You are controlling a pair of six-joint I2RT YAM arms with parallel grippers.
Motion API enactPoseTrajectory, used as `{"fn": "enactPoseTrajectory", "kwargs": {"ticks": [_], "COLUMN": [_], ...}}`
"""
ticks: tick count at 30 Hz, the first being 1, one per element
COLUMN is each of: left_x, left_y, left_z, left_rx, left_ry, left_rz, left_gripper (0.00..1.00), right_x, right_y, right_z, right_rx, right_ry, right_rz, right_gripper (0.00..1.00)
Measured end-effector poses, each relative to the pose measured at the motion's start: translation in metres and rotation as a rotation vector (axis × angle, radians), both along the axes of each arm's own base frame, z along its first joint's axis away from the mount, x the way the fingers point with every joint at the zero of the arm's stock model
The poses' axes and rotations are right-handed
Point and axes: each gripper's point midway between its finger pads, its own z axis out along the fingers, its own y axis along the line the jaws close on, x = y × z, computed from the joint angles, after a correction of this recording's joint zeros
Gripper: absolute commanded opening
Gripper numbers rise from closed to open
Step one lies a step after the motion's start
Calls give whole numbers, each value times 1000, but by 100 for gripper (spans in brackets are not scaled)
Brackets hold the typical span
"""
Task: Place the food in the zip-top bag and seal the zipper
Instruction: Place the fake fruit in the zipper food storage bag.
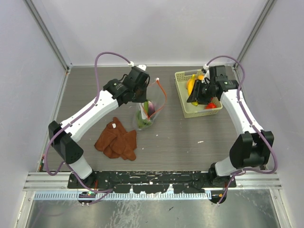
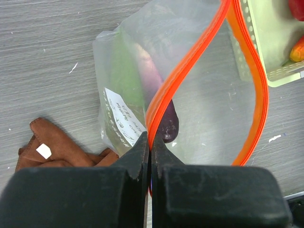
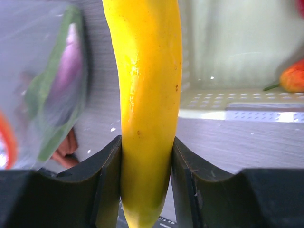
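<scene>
My left gripper [image 2: 151,142] is shut on the orange-red zipper [image 2: 187,66] at one edge of the bag's mouth and holds the clear zip-top bag [image 2: 204,109] up over the table. The mouth gapes open. Inside lie green leaves [image 2: 124,76] and a dark purple piece [image 2: 167,124]. From the top view the bag [image 1: 146,115] hangs below the left gripper [image 1: 144,98]. My right gripper [image 3: 146,145] is shut on the yellow banana [image 3: 148,71], held lengthwise between the fingers. It hovers over the basket's left side, with the banana [image 1: 191,85] still right of the bag.
A pale green slotted basket [image 1: 202,113] stands at the back right with a red apple [image 1: 211,105] and an orange-yellow piece [image 3: 292,78] inside. A rust-brown cloth [image 1: 116,140] lies crumpled on the table left of the bag.
</scene>
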Motion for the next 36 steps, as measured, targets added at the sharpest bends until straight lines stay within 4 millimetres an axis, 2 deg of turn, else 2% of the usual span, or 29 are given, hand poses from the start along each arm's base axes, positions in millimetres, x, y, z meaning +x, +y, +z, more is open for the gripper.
{"fn": "enactPoseTrajectory", "kwargs": {"ticks": [7,14,16,23,27,36], "left_x": [0,-2,-4,-11,-13,-19], "left_y": [-7,-13,-15,-19,-21,-23], "left_z": [-2,-11,-14,-15,-13,-6], "left_rx": [-23,-18,-15,-20,-20,-17], "left_ry": [1,-2,-3,-17,-26,-53], "left_rz": [-22,-49,-59,-82,-96,-115], "left_gripper": [0,0,0,0,0,0], "right_x": [-34,-65,-75,-114,-126,-126], "right_y": [32,65,79,130,149,162], "right_z": [44,66,71,82,86,67], "right_rx": [133,259,297,391,432,469], "right_ry": [-19,17,37,114,153,264], "right_rz": [102,200,243,385,418,365], "right_gripper": [12,14,14,15,16,19]}}
